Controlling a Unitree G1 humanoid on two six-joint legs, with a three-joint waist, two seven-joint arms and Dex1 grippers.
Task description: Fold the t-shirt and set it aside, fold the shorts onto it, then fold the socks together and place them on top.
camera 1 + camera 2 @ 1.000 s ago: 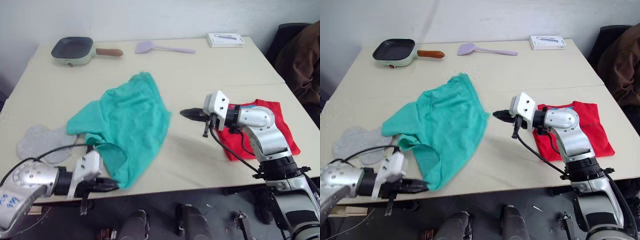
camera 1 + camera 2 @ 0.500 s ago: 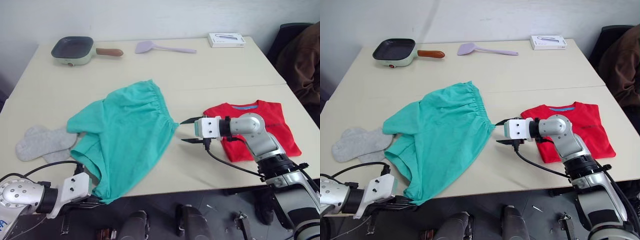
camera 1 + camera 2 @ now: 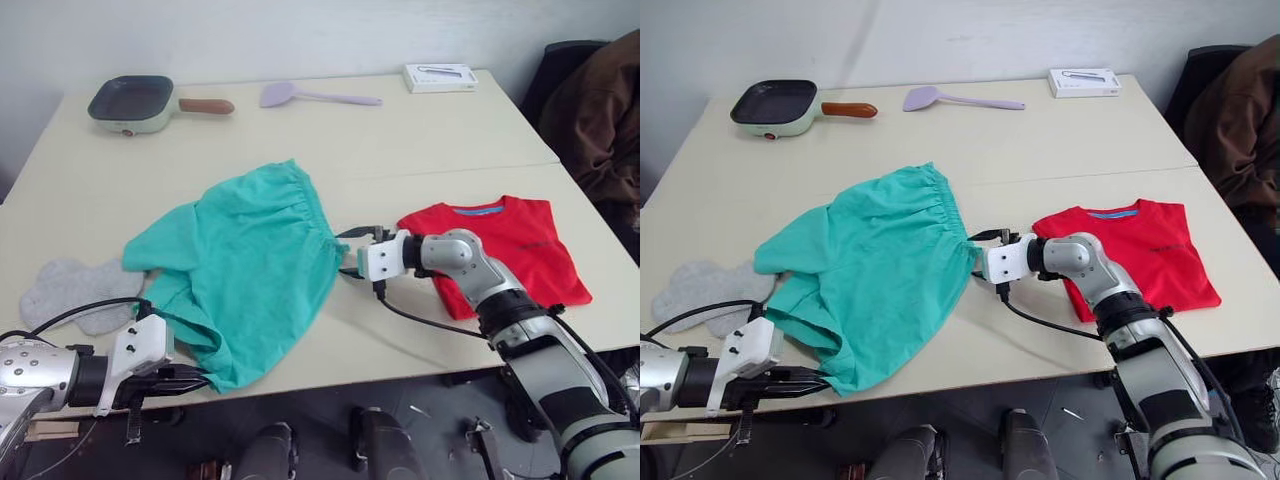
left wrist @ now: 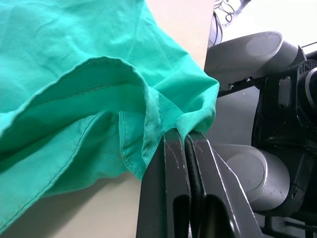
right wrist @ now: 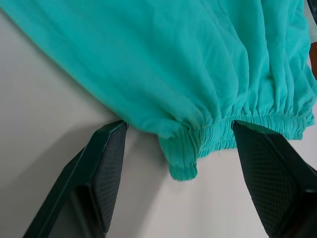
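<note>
Currently my left gripper [image 4: 185, 144] pinches a hem of the shorts [image 3: 240, 265] at the table's [image 3: 420, 130] near edge. My right gripper [image 5: 178, 148] gapes wide around the waistband corner, t-shirt [image 3: 505, 245] beside it.

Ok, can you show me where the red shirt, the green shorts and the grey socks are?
t-shirt [image 3: 1150, 255]: right eye view, on its folded front.
shorts [image 3: 880, 255]: right eye view, on the middle of the fabric.
socks [image 3: 62, 290]: left eye view, on the nearer sock.
</note>
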